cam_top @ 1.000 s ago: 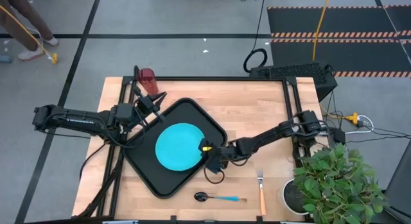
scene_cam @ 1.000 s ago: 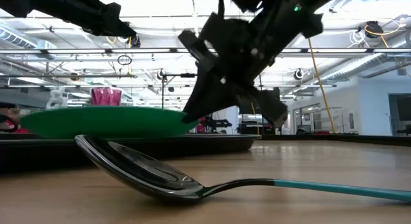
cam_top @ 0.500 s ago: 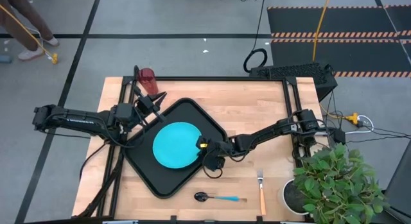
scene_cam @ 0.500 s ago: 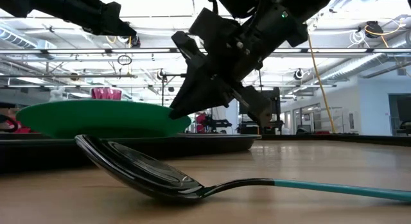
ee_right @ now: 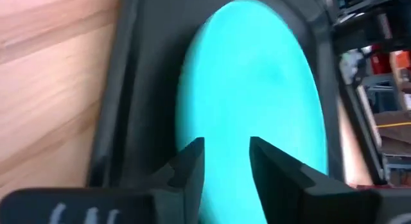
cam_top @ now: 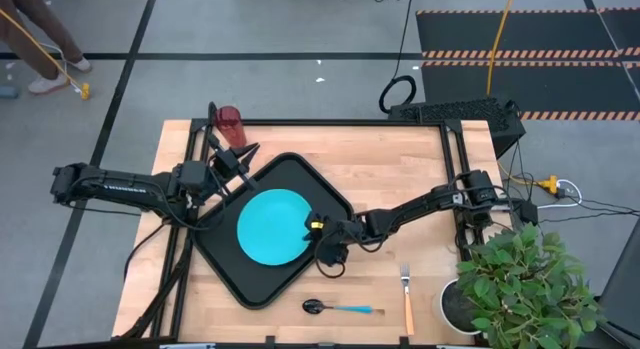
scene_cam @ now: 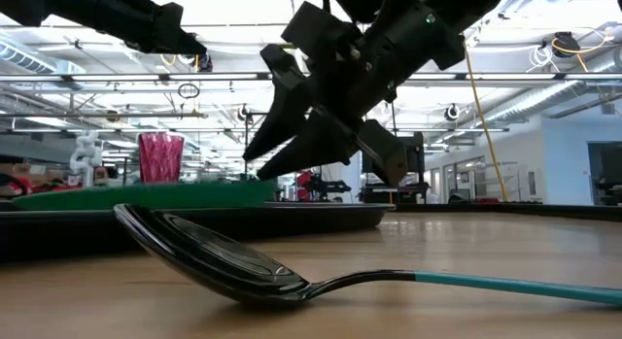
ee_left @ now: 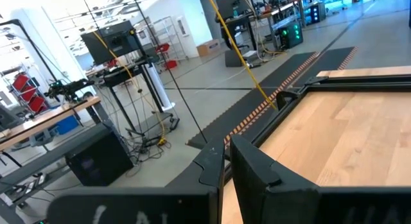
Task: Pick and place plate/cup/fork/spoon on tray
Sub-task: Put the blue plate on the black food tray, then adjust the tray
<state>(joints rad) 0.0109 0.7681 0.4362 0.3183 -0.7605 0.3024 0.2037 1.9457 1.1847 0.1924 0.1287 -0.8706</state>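
From above, the plate (cam_top: 272, 225) now lies flat in the tray (cam_top: 226, 268), just ahead of the right gripper (cam_top: 318, 232). At table height its fingers stand spread and empty; a second ago they carried the plate, so that item is delivered. One cup (cam_top: 229, 121), one spoon (cam_top: 340, 308), one fork (cam_top: 407, 295) remain outside. The left gripper (cam_top: 240, 159) waits closed.

Cyan plate (cam_top: 272, 226) on black tray (cam_top: 243, 277); dark red cup (cam_top: 230, 125); blue-handled spoon (cam_top: 343, 308); orange-handled fork (cam_top: 407, 300); pale wood tabletop (cam_top: 390, 169).
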